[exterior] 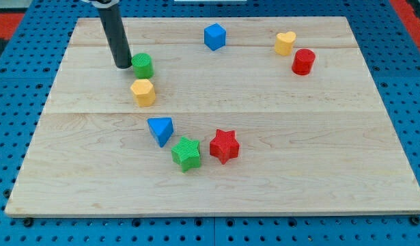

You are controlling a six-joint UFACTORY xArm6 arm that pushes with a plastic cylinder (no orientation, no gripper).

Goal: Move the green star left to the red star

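The green star lies low on the board, just left of the red star; the two look to be touching or nearly so. A blue triangle sits just up and left of the green star. My tip is at the view's upper left, right beside the left side of a green cylinder, far from both stars.
A yellow hexagon block sits below the green cylinder. A blue cube is at the top middle. A yellow heart and a red cylinder are at the upper right. The wooden board lies on a blue pegboard.
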